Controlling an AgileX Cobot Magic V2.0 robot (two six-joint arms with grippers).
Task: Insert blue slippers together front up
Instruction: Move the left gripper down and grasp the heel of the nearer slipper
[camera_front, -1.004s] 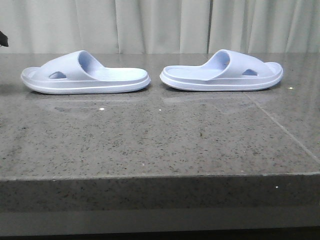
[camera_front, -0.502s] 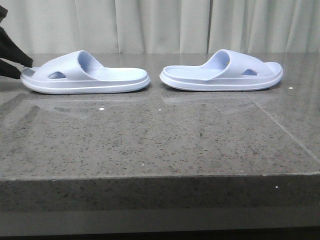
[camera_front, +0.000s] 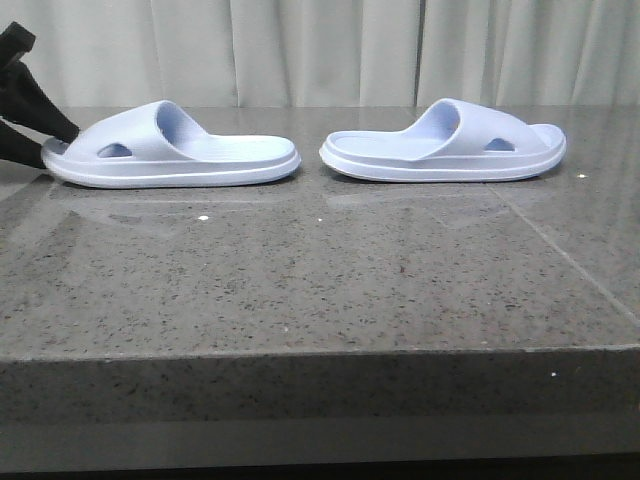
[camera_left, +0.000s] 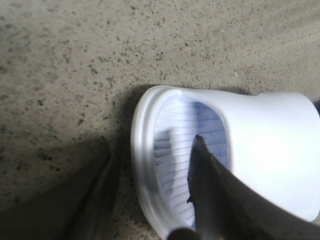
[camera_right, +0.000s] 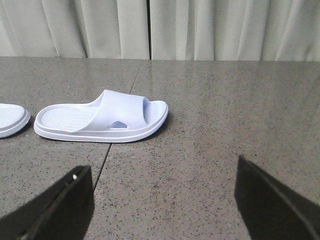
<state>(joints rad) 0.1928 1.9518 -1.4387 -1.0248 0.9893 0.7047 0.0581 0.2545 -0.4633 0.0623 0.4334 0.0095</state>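
Already the left tool (camera_front: 45, 145) stood apart, one finger (camera_left: 210, 195) over the ribbed footbed at the toe of the left pale-blue foam slipper (camera_front: 170, 148) near the grey speckled stone desk's (camera_front: 320, 280) far-left edge; its twin (camera_front: 445, 143) lay heel-to-heel toward the far right, well apart from the right tool (camera_right: 160, 200), also spread apart.

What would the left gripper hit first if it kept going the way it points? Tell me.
The left slipper. The left gripper is open at its toe end, with one finger over the ribbed footbed and the other outside the rim, so the toe rim likely comes first; depth is unclear.
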